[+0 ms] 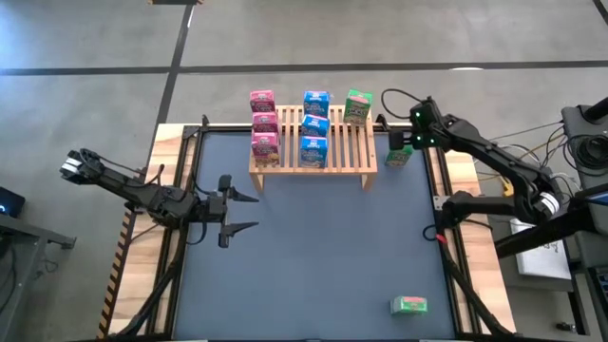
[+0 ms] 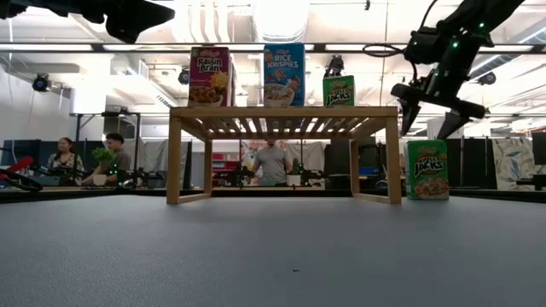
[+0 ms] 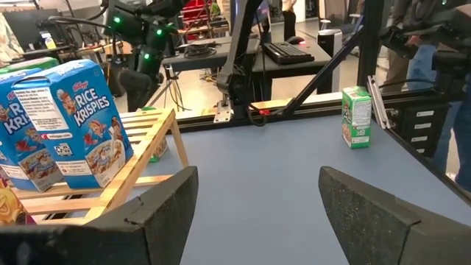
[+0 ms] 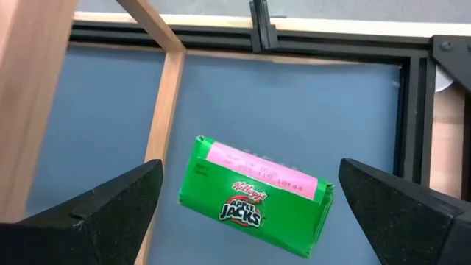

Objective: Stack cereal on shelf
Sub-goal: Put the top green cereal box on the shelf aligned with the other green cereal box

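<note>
Cereal box (image 1: 398, 157): upright on counter, right of shelf (image 1: 313, 139) — awaiting pickup.
Right end effector (image 1: 403, 142): spread wide above it — lined up to grasp.

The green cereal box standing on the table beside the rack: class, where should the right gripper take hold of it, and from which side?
Probably from above. The green box stands upright beside the rack, its top facing the open right gripper. Close the fingers across its wider width near the top.

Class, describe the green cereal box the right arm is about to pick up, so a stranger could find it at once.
Start at the wooden rack at the table's far end. Just off its right end, a green box stands on the table under the right pincer, which is open. The other loose green box lies by the near edge.
</note>
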